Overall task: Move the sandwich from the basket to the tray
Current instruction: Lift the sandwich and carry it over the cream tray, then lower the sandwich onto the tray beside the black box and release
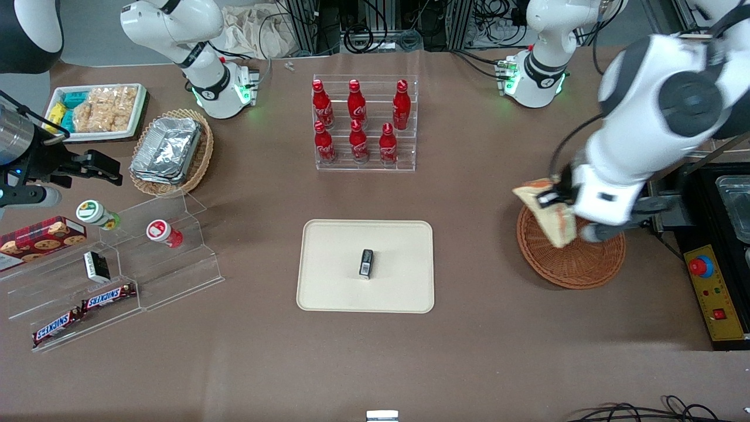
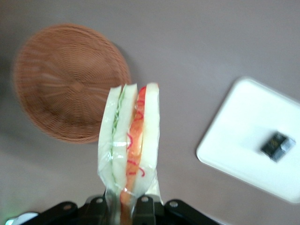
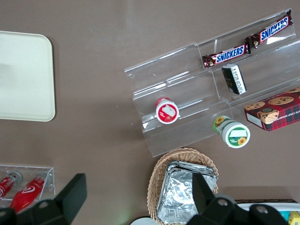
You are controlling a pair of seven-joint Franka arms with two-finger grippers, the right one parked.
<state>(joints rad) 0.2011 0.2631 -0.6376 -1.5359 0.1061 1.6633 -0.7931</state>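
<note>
- Carrying is the step in hand, I'd say — the gripper is pinching the sandwich, fingers closed on its wrapped end, above the basket at the frame's right.
- Next it needs a sideways sweep to the tray, centre frame, avoiding the small dark packet.
- Arm is reaching down from the upper right — wrist bent low.

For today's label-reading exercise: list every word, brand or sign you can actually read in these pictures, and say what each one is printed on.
"SNICKERS": on both chocolate bars on the clear stand.
Red bottles: white script, too small to read.
Cookie box: small print, unreadable.
Dark packet on the tray: unreadable.
Sandwich, held in the gripper above the basket: no text seen.
</note>
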